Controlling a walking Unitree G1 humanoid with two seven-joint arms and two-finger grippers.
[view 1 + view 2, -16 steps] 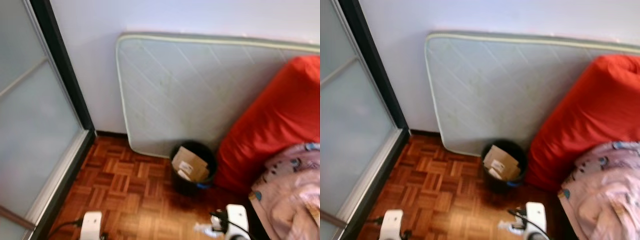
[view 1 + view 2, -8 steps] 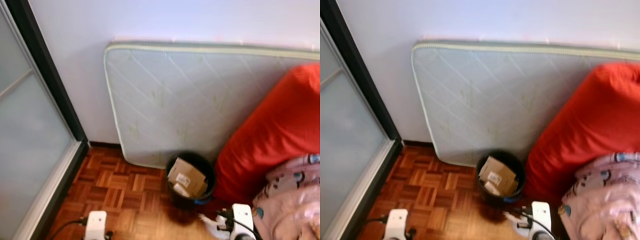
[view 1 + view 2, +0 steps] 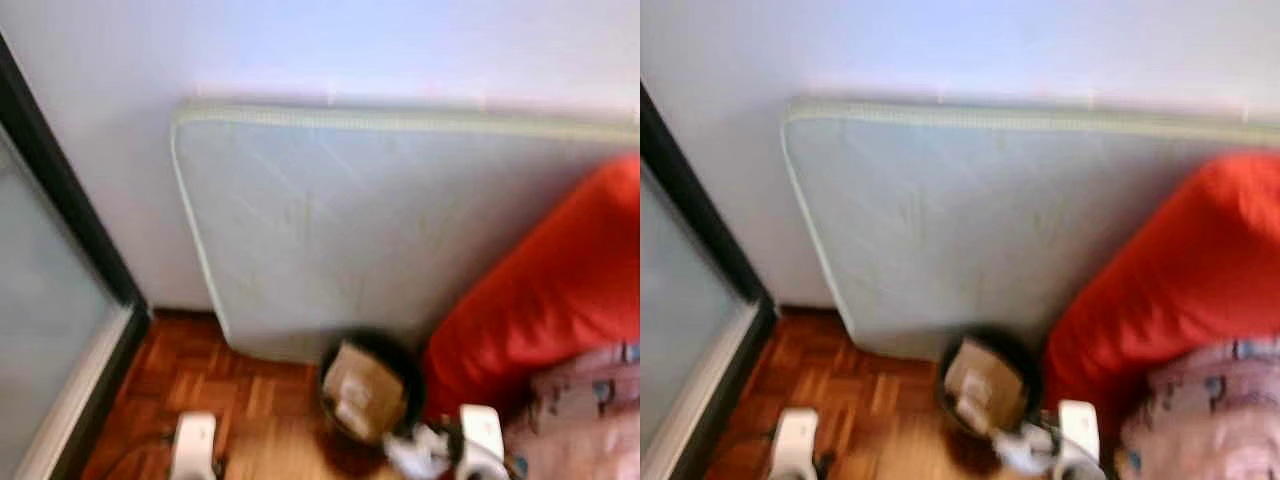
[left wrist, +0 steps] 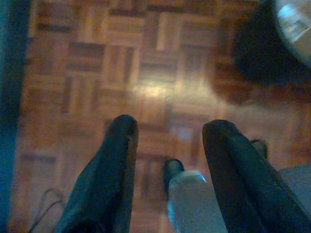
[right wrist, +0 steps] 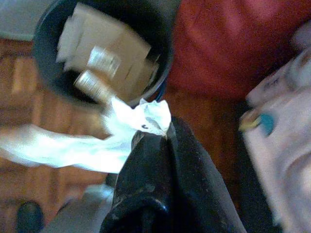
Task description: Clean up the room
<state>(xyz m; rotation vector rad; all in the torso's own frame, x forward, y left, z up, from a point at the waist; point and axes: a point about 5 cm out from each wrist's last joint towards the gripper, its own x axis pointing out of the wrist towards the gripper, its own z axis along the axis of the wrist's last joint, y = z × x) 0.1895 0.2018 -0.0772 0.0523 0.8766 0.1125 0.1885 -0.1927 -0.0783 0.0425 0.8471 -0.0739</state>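
Observation:
A black waste bin point(image 3: 372, 390) holding folded cardboard point(image 3: 362, 393) stands on the parquet floor against a leaning mattress point(image 3: 380, 220). My right gripper point(image 5: 163, 136) is shut on a crumpled white wrapper point(image 5: 116, 131), held just short of the bin's rim point(image 5: 163, 73); in the left eye view the wrapper point(image 3: 415, 452) hangs beside the bin's near right side. My left gripper point(image 4: 167, 131) is open above bare parquet, with nothing between its fingers point(image 4: 121, 145).
A red cushion point(image 3: 540, 300) and a pink patterned blanket point(image 3: 590, 400) lie to the right of the bin. A glass sliding door with a black frame point(image 3: 70, 230) stands at the left. Parquet floor point(image 3: 240, 410) stretches between door and bin.
The camera has moved closer and rightward; the picture is blurred. My right gripper with the wrapper has come nearer to the bin.

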